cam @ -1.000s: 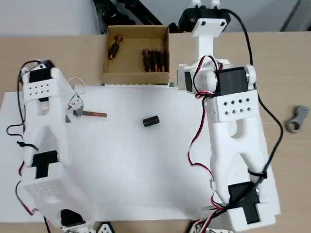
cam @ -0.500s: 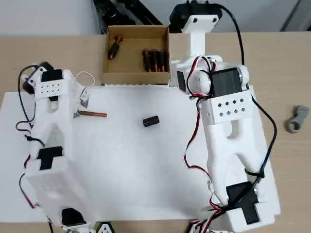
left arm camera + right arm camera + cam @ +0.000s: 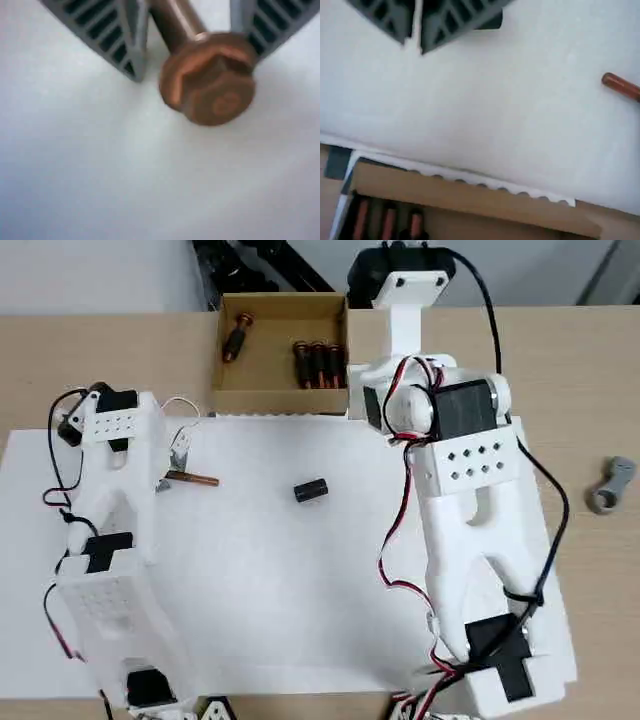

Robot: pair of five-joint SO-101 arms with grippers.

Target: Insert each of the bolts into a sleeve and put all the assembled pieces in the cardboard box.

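Note:
A copper bolt (image 3: 195, 478) lies on the white sheet (image 3: 260, 580) at the left. Its hex head (image 3: 210, 82) sits between the fingers of my left gripper (image 3: 192, 60), which is open and straddles the shaft; one finger (image 3: 120, 40) touches it, the other stands off. From above, my left gripper (image 3: 172, 466) is at the bolt's head end. A black sleeve (image 3: 311, 489) lies alone mid-sheet. The cardboard box (image 3: 280, 400) at the back holds several assembled pieces (image 3: 318, 363). My right gripper (image 3: 416, 42) is shut and empty, above the sheet near the box (image 3: 470, 200).
A small grey part (image 3: 612, 485) lies on the wooden table at the far right. The right arm (image 3: 470, 460) stretches along the sheet's right side up to the box's corner. Black equipment stands behind the box.
My left arm has shifted right and turned, bringing its fingers around the bolt's head end. The right arm swung slightly left, then stopped.

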